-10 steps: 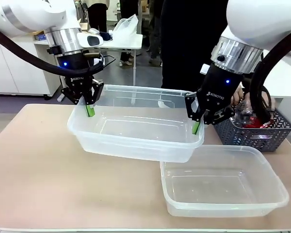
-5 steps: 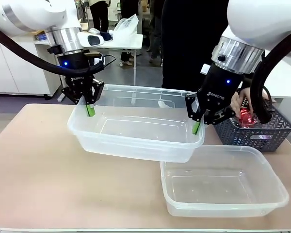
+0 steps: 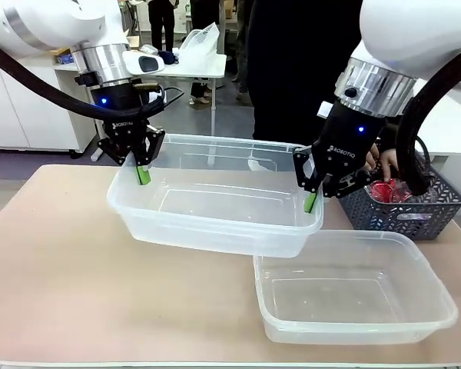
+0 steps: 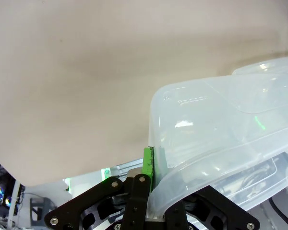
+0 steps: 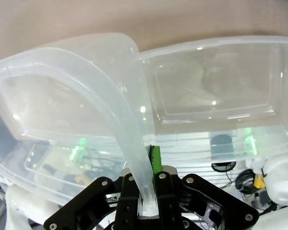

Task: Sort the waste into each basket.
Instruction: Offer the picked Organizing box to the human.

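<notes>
Two clear, rounded-corner plastic tubs, both empty. The near tub (image 3: 353,334) sits on the beige table (image 3: 61,284), front right. Behind it the 2nd tub (image 3: 215,227) is raised off the table, a bit tilted. The left gripper (image 3: 143,175) is clamped on its left-end rim and the right gripper (image 3: 310,204) on its right-end rim. Further back, at right, is a dark grey lattice basket (image 3: 403,219) w/ red cans (image 3: 384,191), and a person's hand (image 3: 386,161) is reaching in. Sorting hasn't begun, I'd say: nothing's in either tub, and one isn't set down yet.
</notes>
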